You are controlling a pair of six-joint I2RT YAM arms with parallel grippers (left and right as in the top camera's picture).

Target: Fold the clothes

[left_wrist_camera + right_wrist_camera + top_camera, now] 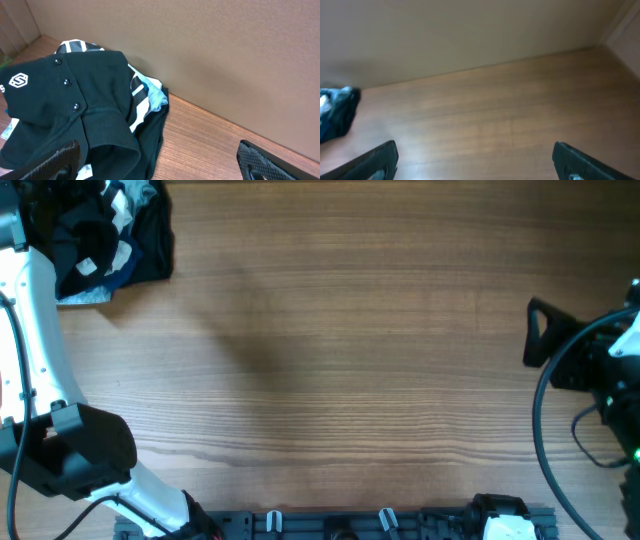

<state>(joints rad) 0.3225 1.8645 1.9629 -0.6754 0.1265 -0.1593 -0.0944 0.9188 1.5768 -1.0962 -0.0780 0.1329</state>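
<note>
The left gripper gapes wide and empty, high above the table, short of the clothes, bunched in the table's far left corner. The right gripper is likewise spread, well apart. A pinch may snag the striped fabric tangled underneath.

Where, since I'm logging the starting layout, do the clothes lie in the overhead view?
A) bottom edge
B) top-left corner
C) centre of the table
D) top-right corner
B: the clothes lie bunched in a dark heap at the top-left corner of the table.
</note>
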